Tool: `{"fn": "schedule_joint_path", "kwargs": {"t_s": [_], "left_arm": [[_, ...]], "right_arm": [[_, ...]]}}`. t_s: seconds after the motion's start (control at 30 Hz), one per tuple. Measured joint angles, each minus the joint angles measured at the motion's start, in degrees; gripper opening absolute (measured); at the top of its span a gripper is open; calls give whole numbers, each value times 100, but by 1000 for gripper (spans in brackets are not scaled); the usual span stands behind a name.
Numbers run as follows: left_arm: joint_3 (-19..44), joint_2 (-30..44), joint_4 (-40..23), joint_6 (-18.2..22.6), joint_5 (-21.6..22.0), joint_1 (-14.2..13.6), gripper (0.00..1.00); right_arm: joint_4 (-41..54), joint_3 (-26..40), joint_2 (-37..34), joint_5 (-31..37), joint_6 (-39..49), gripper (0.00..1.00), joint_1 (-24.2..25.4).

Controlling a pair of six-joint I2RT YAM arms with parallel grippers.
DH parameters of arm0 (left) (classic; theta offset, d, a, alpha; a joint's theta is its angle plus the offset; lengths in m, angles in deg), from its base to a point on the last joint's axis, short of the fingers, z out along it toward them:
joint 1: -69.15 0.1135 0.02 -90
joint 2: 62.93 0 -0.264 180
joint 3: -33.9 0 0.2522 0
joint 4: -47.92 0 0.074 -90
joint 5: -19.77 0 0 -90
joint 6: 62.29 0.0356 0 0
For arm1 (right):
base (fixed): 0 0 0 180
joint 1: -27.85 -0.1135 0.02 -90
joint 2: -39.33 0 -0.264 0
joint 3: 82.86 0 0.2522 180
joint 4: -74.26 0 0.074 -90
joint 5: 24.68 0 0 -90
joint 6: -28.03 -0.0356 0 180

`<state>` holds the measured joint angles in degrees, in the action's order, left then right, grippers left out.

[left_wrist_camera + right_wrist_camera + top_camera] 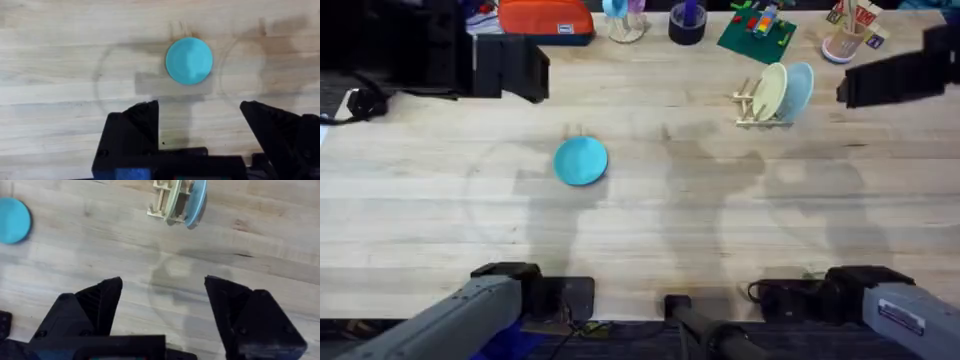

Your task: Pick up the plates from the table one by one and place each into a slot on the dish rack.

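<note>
A turquoise plate (581,160) lies flat on the table (650,230), left of centre. It also shows ahead of my left gripper (200,107), which is open and hangs apart from the plate (189,60). The dish rack (752,108) stands at the back right with a cream plate (772,92) and a pale blue plate (798,90) upright in it. My right gripper (164,281) is open over bare wood, well short of the rack (161,202). Both arms are raised high above the table.
Along the back edge are an orange case (545,18), a dark roll (687,25), a green block board (757,30) and a cup of sticks (845,40). My raised black grippers show at the upper left (510,68) and upper right (895,75).
</note>
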<state>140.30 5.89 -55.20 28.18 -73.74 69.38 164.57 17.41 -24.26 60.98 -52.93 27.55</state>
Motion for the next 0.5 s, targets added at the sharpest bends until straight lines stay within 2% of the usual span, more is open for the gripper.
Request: {"fn": "schedule_joint_path", "kwargs": {"t_s": [0.2,0.5], "left_arm": [[0,426,-197,0,-13,2,993],[0,837,-230,0,-13,1,993]], "right_arm": [[12,97,-434,2,8,992,0],[0,99,-541,0,131,994,0]]}}
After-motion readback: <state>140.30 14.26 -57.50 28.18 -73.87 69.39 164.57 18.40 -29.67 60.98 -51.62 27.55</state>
